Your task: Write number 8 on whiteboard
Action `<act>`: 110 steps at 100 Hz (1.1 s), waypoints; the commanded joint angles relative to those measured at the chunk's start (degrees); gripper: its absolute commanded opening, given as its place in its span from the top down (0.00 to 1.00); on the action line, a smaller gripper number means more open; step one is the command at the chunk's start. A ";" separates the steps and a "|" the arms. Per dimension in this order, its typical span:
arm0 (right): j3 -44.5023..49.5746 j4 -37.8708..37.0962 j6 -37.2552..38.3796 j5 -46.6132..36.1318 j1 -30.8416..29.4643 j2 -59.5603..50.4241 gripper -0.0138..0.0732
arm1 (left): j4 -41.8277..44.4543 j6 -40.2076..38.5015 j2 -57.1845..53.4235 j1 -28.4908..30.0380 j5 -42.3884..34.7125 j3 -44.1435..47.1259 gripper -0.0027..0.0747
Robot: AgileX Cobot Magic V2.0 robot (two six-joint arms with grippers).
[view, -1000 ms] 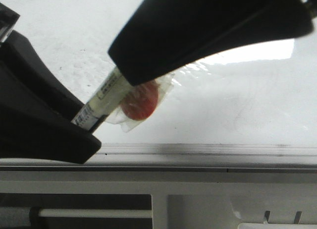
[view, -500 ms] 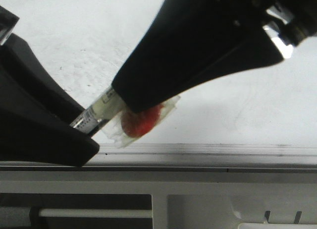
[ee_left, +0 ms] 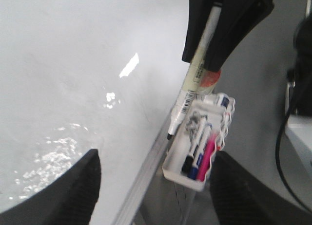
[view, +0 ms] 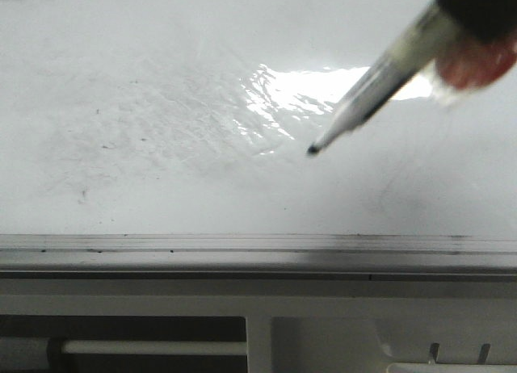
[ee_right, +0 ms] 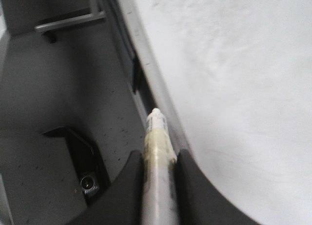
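Observation:
The whiteboard (view: 161, 106) is glossy white with faint grey smudges and a glare patch. No number 8 shows on it in any view. At the top right of the front view my right gripper (view: 485, 10) is shut on a marker (view: 380, 74), which slants down to the left. Its black tip (view: 313, 149) hangs just over the board. The right wrist view shows both fingers clamped on the marker barrel (ee_right: 158, 137) beside the board (ee_right: 243, 64). My left gripper (ee_left: 156, 196) is open and empty over the board's edge (ee_left: 58, 64). It is almost out of the front view.
A grey metal rail (view: 242, 248) runs along the board's near edge, with white slotted casing (view: 363, 333) below it. A white basket (ee_left: 171, 167) holding several markers hangs by the rail. A red object in clear wrap (view: 477, 62) sits by the right gripper.
The left gripper has let go of the marker and almost left the front view. The right gripper has swung up and to the right with the marker, whose black tip is now bare.

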 commanded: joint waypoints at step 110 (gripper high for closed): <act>4.79 -41.03 45.68 -22.79 -0.58 2.91 0.89 | -4.62 -7.61 -11.18 -0.32 -14.92 8.52 0.99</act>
